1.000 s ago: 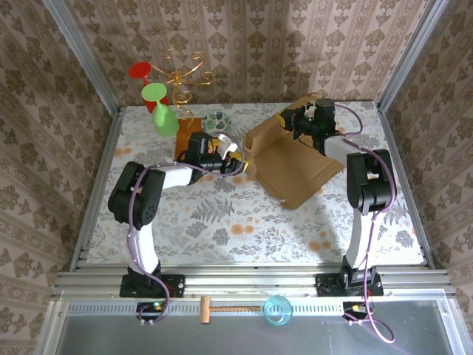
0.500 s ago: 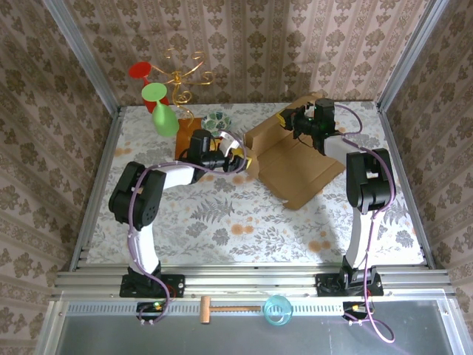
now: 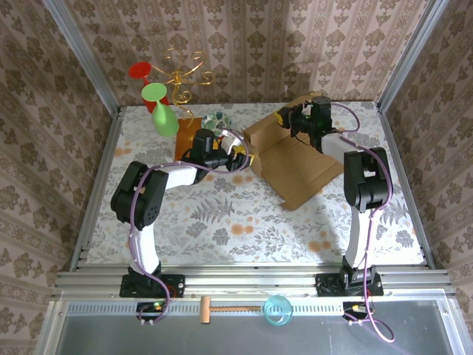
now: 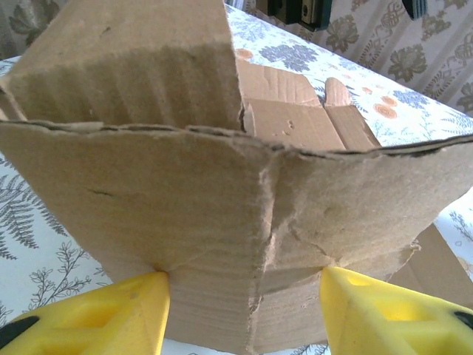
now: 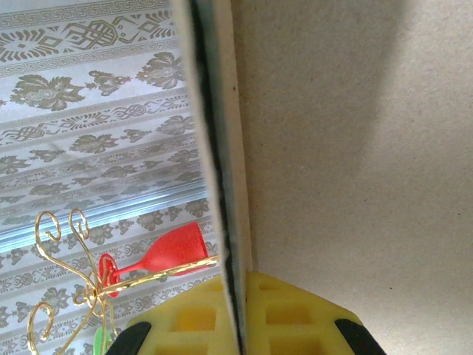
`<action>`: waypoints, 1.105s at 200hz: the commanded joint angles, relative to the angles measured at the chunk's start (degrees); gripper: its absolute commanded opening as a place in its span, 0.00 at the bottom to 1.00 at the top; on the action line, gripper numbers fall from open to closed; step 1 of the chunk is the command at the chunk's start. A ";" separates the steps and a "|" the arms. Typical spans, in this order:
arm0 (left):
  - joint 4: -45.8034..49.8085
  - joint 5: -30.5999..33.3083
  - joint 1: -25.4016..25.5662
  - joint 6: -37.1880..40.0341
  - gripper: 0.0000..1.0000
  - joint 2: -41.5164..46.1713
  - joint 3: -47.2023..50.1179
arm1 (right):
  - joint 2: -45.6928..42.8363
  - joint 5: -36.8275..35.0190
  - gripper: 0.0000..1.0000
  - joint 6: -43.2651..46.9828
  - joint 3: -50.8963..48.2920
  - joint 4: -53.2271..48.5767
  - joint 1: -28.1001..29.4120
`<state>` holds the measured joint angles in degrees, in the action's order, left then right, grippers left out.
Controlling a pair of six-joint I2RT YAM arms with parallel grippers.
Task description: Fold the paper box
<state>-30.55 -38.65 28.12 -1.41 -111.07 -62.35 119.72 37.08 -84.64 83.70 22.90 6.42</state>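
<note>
Item: one paper box (image 3: 295, 166), brown cardboard, half formed, lying toward the far right of the counter (image 3: 222, 222), its left wall raised and creased. At that wall, the left pincer (image 3: 242, 157): I see its yellow fingers (image 4: 111, 318) spread wide, straddling the wall's foot and, as far as I can judge, gripping nothing. At the far flap, the right pincer (image 3: 290, 120): closed thin on the cardboard's edge. Hazards, in my judgement: the crumpled wall may buckle or tear under a further push, and the flap may slip free if the box slides.
</note>
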 commanded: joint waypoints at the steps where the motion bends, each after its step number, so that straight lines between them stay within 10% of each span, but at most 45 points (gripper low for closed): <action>1: -4.68 0.52 -0.87 -3.23 0.58 -1.42 -2.14 | 1.12 0.28 0.00 -1.03 2.50 -4.48 1.31; 221: 2.31 10.78 0.79 -6.31 0.72 -4.44 -7.67 | 2.40 -2.65 0.00 -1.49 5.39 -13.33 3.13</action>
<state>-25.67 -31.40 28.86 -6.31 -114.67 -69.54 120.77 30.68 -84.82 88.58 14.96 7.79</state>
